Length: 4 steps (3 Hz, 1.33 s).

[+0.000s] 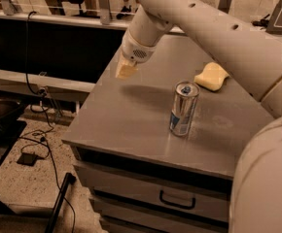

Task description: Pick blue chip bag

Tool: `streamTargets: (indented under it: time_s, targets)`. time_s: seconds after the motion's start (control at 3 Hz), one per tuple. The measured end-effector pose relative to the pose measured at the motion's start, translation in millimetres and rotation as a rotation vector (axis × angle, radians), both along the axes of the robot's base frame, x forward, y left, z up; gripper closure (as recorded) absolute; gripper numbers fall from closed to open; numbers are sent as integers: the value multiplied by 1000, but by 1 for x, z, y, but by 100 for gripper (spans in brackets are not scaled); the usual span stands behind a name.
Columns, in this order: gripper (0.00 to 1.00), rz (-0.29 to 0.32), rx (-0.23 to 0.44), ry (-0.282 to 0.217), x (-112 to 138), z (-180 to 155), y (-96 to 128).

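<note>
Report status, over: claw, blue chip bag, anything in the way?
Claw over table's side edge. Blue chip bag not in view. Can and yellow sponge sit apart from claw, not blocking.

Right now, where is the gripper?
In the camera view the gripper hangs over the table's left edge, toward the back, with the can to its lower right and the sponge farther right.

My gripper (126,70) hangs over the table's (131,125) rear left edge, perhaps just above its surface. The can (184,108) stands upright to its right, nearer the front. The sponge (211,76) lies behind the can. A drawer (177,198) sits below the tabletop.
</note>
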State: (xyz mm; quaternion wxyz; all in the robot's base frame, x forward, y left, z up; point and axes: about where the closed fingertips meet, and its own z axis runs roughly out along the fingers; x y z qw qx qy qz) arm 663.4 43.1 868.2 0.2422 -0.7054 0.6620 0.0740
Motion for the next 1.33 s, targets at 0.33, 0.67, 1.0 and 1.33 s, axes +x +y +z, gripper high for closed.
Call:
streamTargets:
  time_s: [0.33, 0.67, 1.0, 1.33]
  targets:
    - [100, -32, 12, -33, 0, 13, -14]
    - [87, -33, 13, -33, 0, 13, -14]
    - [61, -30, 12, -30, -1, 11, -13]
    - [31, -27, 11, -27, -1, 9, -11]
